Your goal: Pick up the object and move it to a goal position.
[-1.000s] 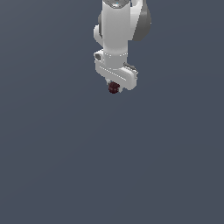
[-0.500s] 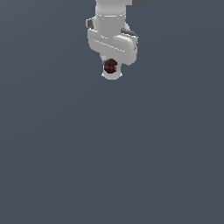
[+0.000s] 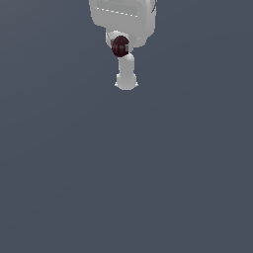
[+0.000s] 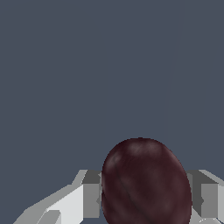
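The white gripper (image 3: 121, 47) sits at the top of the exterior view, its body partly cut off by the frame edge. The jaws are closed on the object (image 3: 120, 46), a small dark maroon roundish lump that shows just under the gripper body. A white rounded part of the arm reaches down below the lump in that view and ends in a wider foot; what part it is cannot be told.

In the wrist view the object (image 4: 146, 183) fills the space between the two fingers (image 4: 89, 197), which stand against it on either side, grey and white. Its surface is glossy dark red with faint creases. The gripper (image 4: 146, 199) is otherwise mostly out of frame there.

Behind everything lies a plain slate-grey ground with no visible edge.
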Motion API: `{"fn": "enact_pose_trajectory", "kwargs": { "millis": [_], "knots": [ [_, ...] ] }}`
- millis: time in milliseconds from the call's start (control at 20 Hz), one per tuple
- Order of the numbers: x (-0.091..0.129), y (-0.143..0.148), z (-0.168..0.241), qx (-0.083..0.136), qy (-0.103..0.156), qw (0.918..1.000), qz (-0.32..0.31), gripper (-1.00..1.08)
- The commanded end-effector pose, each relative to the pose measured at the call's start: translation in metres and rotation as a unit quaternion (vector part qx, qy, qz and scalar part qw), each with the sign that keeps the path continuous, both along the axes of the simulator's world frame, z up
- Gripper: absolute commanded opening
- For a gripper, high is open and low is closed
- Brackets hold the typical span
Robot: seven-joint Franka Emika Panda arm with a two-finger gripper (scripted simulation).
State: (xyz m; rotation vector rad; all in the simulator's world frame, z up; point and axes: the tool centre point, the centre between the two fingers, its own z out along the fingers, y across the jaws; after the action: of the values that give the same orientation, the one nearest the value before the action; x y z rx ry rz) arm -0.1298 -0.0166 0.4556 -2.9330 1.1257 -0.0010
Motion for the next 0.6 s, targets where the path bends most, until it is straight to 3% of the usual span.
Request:
{"fn": "enact_pose_trajectory", "kwargs": {
  "millis": [0,550],
  "knots": [
    [-0.001,-0.002,0.016,0.0,0.0,1.0,0.0,-1.0],
    [0.0,-0.006,0.045,0.0,0.0,1.0,0.001,-1.0]
  ]
}}
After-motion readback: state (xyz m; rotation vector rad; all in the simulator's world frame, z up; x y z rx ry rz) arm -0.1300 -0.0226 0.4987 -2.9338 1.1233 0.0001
